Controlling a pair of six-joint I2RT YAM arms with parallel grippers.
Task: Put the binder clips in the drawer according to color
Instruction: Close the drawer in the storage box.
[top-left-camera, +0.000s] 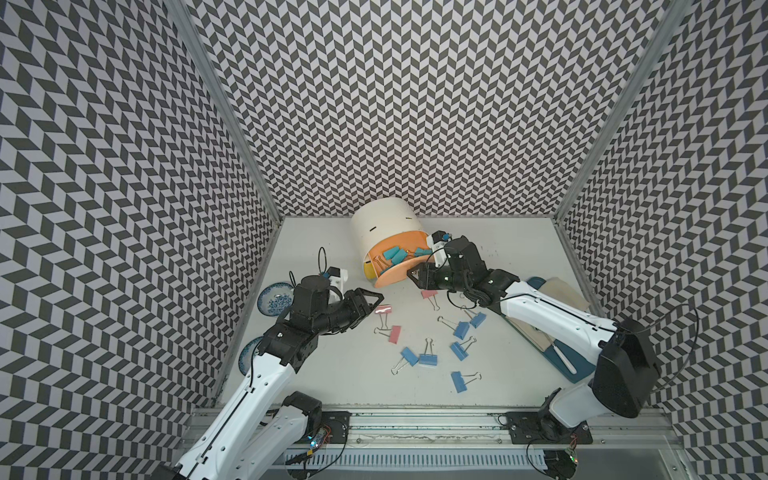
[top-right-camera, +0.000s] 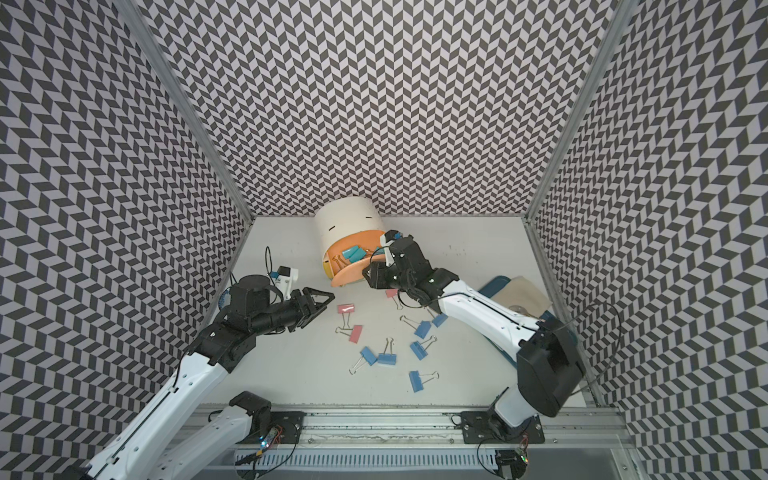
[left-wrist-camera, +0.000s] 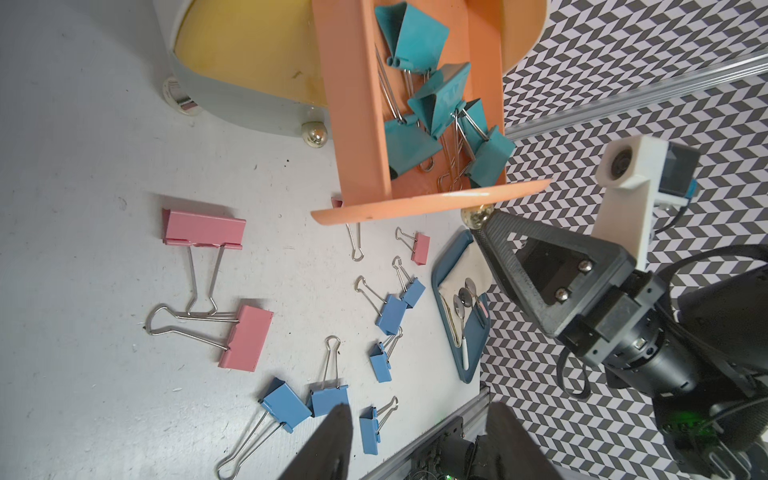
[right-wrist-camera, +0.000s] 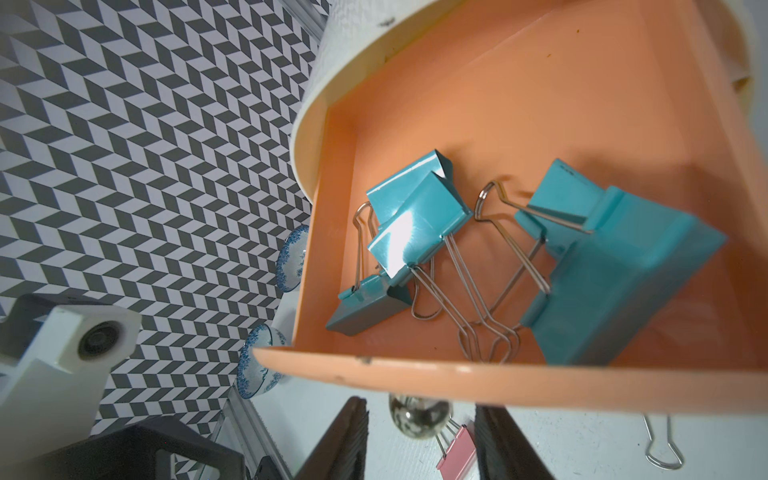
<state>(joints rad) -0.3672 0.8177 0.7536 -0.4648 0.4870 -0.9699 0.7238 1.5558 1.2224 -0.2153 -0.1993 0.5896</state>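
Surveying the bench (top-left-camera: 332, 382), we find the cream drawer unit (top-left-camera: 384, 224) at its back, orange drawer (top-left-camera: 395, 279) pulled out to take clips. Right pincer (right-wrist-camera: 419, 409) stands open astride the drawer's knob (left-wrist-camera: 476, 216), apparently there for pulling. Left pincer (left-wrist-camera: 419, 409), open and empty, hovers near loose pink clips (top-left-camera: 394, 334) and blue clips (top-left-camera: 428, 359). Only teal clips (right-wrist-camera: 419, 224) lie in the drawer; we judge sorting unfinished.

Bright, even light is washing the white desk (top-left-camera: 332, 382), casting soft shadows. In the right wrist view glare is flaring on a teal binder clip (right-wrist-camera: 411, 237), the nearest teal clip (right-wrist-camera: 623, 299) is lying out of focus, and the chevron wall (right-wrist-camera: 124, 145) is bending.
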